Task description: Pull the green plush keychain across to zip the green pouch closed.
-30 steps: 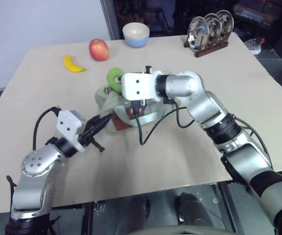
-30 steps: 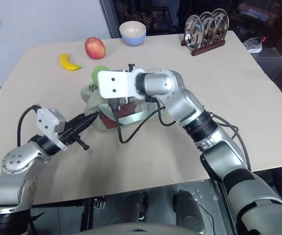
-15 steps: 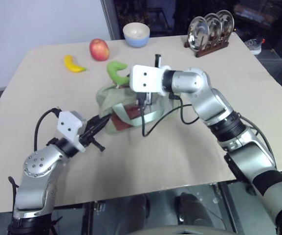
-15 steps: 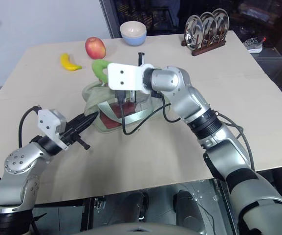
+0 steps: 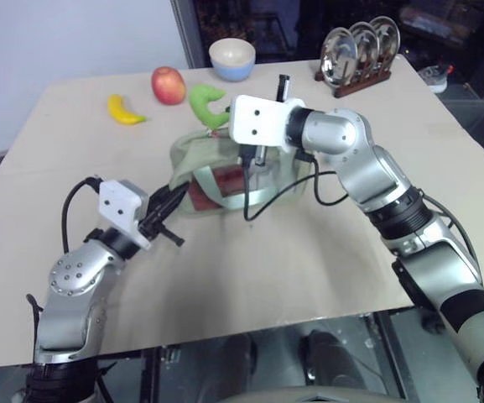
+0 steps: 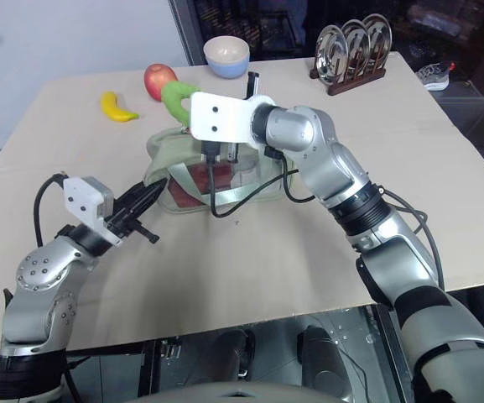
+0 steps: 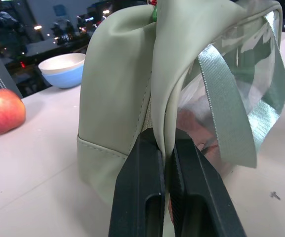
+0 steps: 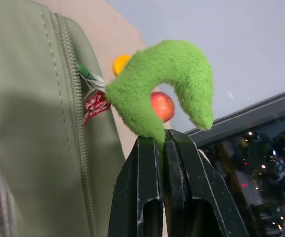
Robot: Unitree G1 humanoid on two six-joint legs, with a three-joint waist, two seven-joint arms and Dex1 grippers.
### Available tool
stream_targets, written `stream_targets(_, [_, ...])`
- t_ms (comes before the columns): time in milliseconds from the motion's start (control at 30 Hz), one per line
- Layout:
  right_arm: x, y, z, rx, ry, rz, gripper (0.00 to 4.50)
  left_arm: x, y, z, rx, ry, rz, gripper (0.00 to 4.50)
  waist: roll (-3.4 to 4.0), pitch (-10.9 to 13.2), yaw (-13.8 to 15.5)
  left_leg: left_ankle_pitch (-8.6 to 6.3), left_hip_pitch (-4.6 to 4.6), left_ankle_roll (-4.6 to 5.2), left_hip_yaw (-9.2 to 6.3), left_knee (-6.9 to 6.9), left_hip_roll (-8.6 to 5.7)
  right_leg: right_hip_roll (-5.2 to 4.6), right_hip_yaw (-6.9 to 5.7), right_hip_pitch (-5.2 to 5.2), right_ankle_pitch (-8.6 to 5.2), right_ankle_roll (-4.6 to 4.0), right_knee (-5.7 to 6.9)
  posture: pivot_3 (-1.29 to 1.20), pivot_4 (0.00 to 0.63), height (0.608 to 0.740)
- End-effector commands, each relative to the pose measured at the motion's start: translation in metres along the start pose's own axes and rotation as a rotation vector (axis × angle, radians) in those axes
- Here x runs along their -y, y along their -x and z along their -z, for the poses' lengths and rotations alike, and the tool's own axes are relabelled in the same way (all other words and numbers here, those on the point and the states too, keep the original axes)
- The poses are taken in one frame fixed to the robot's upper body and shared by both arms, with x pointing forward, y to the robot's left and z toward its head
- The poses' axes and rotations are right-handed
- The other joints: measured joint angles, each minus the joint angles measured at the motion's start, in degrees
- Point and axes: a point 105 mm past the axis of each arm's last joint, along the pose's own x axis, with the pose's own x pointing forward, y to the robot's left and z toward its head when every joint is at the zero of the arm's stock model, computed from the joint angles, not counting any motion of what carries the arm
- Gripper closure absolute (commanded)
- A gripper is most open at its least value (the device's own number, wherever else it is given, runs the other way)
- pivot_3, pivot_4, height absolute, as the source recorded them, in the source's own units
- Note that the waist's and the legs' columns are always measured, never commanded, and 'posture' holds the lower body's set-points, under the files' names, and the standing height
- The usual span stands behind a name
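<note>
We've got the left gripper (image 7: 164, 163) clamped on a fabric fold at the near-left end of the green pouch (image 5: 204, 164) mid-table, while the right gripper (image 8: 162, 148) pinches the green plush keychain (image 8: 167, 81), stretched out at the pouch's far-left top.

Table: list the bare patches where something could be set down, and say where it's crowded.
The table is bare on the right, between the plate rack and the near edge, and on the near left below the banana. It is crowded mid-table around the green pouch, and at the far edge with the apple and the bowl.
</note>
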Motion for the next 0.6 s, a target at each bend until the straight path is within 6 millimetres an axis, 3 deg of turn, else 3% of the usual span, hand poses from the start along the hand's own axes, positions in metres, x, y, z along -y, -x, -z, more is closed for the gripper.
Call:
stream_targets(33, [0.077, 0.042, 0.020, -0.091, -0.026, 0.340, 4.49, -0.020, 0.018, 0.033, -0.142, 0.038, -0.131, 4.50, 0.00, 0.0, 0.0, 0.00, 0.00, 0.00, 0.00, 0.00, 0.00, 0.00, 0.00, 0.00, 0.00, 0.00, 0.00, 0.00, 0.150, 0.740])
stream_targets(267, [0.080, 0.038, -0.007, 0.017, 0.024, 0.377, 4.49, -0.018, 0.012, 0.034, -0.140, 0.043, -0.137, 4.50, 0.00, 0.0, 0.0, 0.00, 0.00, -0.01, 0.01, 0.00, 0.00, 0.01, 0.01, 0.00, 0.00, 0.00, 0.00, 0.00, 0.150, 0.740])
stream_targets(367, [0.070, 0.030, -0.023, 0.076, 0.059, 0.356, 4.49, -0.017, 0.008, 0.031, -0.132, 0.048, -0.135, 4.50, 0.00, 0.0, 0.0, 0.00, -0.01, -0.01, 0.01, -0.01, 0.00, 0.01, 0.01, -0.01, 0.00, 0.00, -0.01, 0.00, 0.150, 0.740])
stream_targets(600, [0.048, 0.018, -0.028, 0.098, 0.130, 0.313, 4.49, -0.013, 0.004, 0.029, -0.127, 0.064, -0.138, 4.50, -0.01, 0.0, 0.0, 0.01, 0.00, -0.01, 0.01, 0.00, 0.00, 0.02, 0.01, -0.01, 0.00, 0.00, 0.00, 0.00, 0.150, 0.740])
